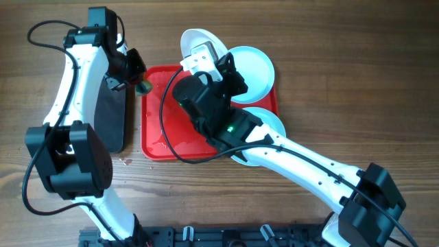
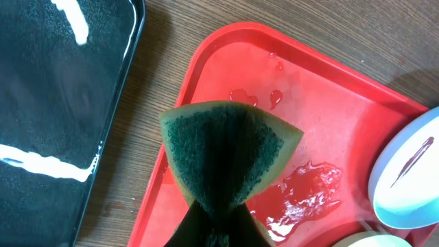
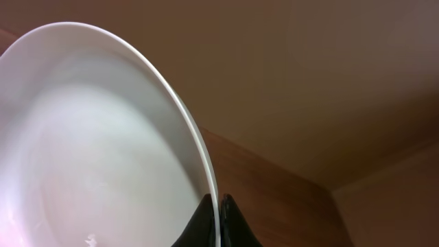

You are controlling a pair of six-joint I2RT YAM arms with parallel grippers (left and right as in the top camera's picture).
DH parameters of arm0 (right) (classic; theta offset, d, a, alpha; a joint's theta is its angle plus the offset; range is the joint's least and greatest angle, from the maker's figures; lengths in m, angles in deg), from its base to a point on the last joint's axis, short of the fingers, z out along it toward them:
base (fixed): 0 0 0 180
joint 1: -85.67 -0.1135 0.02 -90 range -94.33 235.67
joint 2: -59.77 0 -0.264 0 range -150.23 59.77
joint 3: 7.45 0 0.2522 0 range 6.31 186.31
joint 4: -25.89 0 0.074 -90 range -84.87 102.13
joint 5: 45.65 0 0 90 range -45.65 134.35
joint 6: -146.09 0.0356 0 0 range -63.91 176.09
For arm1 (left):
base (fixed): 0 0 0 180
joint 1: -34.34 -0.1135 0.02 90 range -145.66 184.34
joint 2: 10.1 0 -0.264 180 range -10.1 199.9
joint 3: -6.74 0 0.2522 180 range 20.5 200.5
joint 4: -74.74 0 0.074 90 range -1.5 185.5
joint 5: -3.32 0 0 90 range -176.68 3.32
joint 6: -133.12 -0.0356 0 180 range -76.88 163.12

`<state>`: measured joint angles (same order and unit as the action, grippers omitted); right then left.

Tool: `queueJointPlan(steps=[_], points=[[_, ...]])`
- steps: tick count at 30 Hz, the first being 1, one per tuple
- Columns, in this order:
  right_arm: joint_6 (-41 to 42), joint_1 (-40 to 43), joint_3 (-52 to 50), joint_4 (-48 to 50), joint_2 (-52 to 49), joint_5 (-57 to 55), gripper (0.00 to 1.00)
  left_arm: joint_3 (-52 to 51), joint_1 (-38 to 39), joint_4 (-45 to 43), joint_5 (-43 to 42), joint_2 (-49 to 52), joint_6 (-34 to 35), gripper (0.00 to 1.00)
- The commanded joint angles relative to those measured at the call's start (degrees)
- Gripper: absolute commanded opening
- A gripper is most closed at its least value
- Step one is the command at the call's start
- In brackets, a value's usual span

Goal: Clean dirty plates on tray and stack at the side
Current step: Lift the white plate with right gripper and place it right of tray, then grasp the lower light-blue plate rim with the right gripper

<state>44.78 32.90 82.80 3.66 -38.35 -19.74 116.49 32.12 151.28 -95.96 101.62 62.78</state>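
Note:
My left gripper [image 1: 139, 82] is shut on a green sponge [image 2: 230, 147] over the left back corner of the red tray [image 1: 156, 134]; in the left wrist view its jaws [image 2: 221, 216] pinch the sponge's base. My right gripper [image 1: 206, 56] is shut on the rim of the white plate [image 1: 194, 40], held tilted above the tray's back edge; the right wrist view shows the jaws [image 3: 218, 206] clamping that rim [image 3: 89, 151]. A pale turquoise plate [image 1: 257, 68] lies at the tray's back right, another [image 1: 276, 123] at the front right, partly under my right arm. One plate shows a purple smear [image 2: 411, 168].
A glossy black tray [image 1: 110, 116] lies left of the red tray, close to its edge [image 2: 55, 103]. Water puddles [image 2: 309, 192] sit on the red tray's left part. The right arm crosses the tray diagonally.

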Motion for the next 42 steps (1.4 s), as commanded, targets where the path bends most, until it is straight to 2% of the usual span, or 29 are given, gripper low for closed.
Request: queueJointPlan(steps=[1,3,5,7,8,12,13,16,17,18,21,25,28,33,34,36,37,38,39,42], points=[[0.42,-0.13,0.55,0.68,0.74,-2.95,0.04,0.98,0.13,-0.37,0.33,-1.46,0.35,0.04],[5.40,-0.13,0.55,-1.31,0.74,-1.73,0.04,0.98,0.13,-0.39,0.33,-1.44,0.35,0.04],[11.32,-0.02,0.55,-8.24,0.74,5.73,0.04,0.98,0.13,-0.37,0.33,-1.44,0.35,0.04],[29.31,0.66,0.55,-21.62,0.74,22.40,0.04,0.98,0.13,-0.37,0.35,-1.44,0.33,0.04],[32.94,1.31,0.55,-24.11,0.74,28.63,0.04,0.98,0.13,-0.37,0.35,-1.44,0.35,0.04],[35.93,8.48,0.55,-25.44,2.86,52.59,0.05,0.98,0.11,-0.35,0.39,-1.44,0.31,0.04],[35.98,12.96,0.55,-25.64,3.96,60.67,0.04,0.98,0.11,-0.33,0.39,-1.44,0.31,0.04],[38.49,25.29,0.55,-28.79,5.09,72.00,0.04,0.98,0.13,-0.33,0.37,-1.44,0.31,0.04],[38.34,29.35,0.55,-30.16,5.16,73.59,0.04,0.98,0.13,-0.33,0.37,-1.44,0.31,0.04],[38.25,38.12,0.55,-32.57,5.14,73.66,0.04,0.98,0.13,-0.35,0.37,-1.44,0.31,0.04],[36.76,50.12,0.11,-33.83,4.94,73.50,0.04,0.98,0.13,-0.33,0.37,-1.46,0.31,0.04],[36.81,64.81,-5.27,-33.90,4.57,65.75,0.04,0.98,0.13,-0.35,0.37,-1.44,0.31,0.04],[36.83,71.38,-10.91,-31.23,4.57,65.29,0.04,0.98,0.13,-0.35,0.37,-1.46,0.31,0.04],[36.85,73.11,-20.59,-21.59,4.57,62.38,0.05,0.98,0.13,-0.35,0.37,-1.46,0.31,0.04],[36.83,73.11,-21.57,-20.44,4.57,62.40,0.09,0.98,0.13,-0.37,0.37,-1.44,0.31,0.04],[36.79,73.11,-23.32,-18.08,4.57,62.40,0.47,0.98,0.13,-0.35,0.37,-1.44,0.31,0.04],[36.79,73.09,-23.28,-17.64,4.59,62.58,0.58,0.98,0.13,-0.35,0.37,-1.44,0.31,0.04],[36.00,73.11,-22.38,-18.08,4.59,64.81,0.65,0.98,0.13,-0.37,0.37,-1.44,0.31,0.04],[32.96,73.11,-19.74,-20.81,4.74,70.64,0.75,0.98,0.13,-0.37,0.37,-1.46,0.31,0.04],[25.73,71.47,-8.68,-35.76,8.20,86.62,0.75,0.98,0.13,-0.37,0.37,-1.46,0.31,0.04]])
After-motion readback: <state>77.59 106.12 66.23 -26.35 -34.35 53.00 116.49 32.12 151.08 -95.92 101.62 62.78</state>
